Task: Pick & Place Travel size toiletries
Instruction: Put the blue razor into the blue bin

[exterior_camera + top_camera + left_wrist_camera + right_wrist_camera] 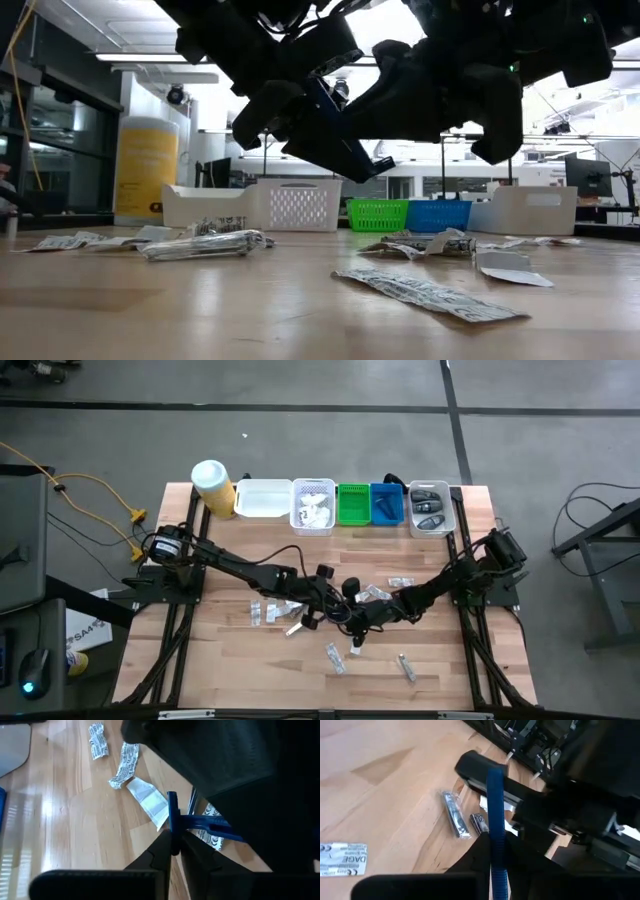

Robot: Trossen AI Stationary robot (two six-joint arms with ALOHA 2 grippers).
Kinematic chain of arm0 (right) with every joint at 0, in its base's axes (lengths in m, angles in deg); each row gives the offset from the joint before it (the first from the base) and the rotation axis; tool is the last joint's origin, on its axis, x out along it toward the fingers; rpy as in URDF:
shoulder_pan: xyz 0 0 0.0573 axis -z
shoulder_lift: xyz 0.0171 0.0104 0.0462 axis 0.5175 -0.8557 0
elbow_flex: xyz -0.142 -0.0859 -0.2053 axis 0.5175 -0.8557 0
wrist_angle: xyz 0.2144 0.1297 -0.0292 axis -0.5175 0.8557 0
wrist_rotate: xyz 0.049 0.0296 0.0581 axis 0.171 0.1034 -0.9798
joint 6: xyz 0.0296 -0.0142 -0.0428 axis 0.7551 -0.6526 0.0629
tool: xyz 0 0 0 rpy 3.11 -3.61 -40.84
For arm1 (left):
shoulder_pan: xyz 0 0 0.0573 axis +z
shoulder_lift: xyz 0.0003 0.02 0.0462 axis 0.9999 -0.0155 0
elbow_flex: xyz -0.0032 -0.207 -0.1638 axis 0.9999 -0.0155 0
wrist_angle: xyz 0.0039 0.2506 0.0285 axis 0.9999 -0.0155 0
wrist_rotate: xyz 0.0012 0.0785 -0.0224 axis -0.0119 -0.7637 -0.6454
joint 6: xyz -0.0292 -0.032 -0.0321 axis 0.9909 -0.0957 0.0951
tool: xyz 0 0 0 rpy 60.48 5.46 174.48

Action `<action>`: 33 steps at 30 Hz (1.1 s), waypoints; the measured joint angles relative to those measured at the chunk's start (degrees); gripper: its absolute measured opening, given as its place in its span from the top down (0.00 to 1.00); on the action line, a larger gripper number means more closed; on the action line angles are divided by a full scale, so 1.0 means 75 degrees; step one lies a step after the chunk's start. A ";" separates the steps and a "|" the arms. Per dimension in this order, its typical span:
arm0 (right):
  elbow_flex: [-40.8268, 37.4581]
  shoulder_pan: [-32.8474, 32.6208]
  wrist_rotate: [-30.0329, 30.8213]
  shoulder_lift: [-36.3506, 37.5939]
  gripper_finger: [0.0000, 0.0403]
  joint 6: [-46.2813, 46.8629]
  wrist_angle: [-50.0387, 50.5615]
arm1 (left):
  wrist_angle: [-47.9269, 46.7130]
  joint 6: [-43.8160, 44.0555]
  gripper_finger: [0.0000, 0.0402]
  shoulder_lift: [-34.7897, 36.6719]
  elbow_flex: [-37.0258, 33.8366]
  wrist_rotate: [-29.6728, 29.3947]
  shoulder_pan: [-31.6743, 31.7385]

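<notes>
A thin dark-blue stick point(175, 822) is lifted above the table — it shows in the middle of the left wrist view, and in the low view it slants at upper centre. Clear and white sachets point(334, 658) lie flat and scattered over the lower middle of the high view, some crumpled. One white sachet point(148, 801) lies beside a printed sachet point(126, 764).

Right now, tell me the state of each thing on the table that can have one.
left gripper: shut on the blue stick, above the table.
right gripper: shut on the same blue stick.
yellow canister: upright, lid on.
white basket: holding sachets.
sachets: lying loose on the wood.
</notes>
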 joint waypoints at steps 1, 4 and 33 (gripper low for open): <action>-0.0003 0.0002 -0.0005 0.0002 0.94 0.0150 0.0049 | -0.0034 -0.0038 0.89 0.0000 0.0000 -0.0011 0.0000; -0.0032 -0.0010 -0.0127 -0.0032 0.94 0.0395 0.0263 | -0.0064 -0.0081 0.80 0.0025 0.0003 -0.0384 0.0006; -0.0029 0.3991 0.2530 0.3777 0.94 0.5108 0.5921 | -0.2412 0.1287 0.67 0.2845 -0.1932 -0.3604 0.0780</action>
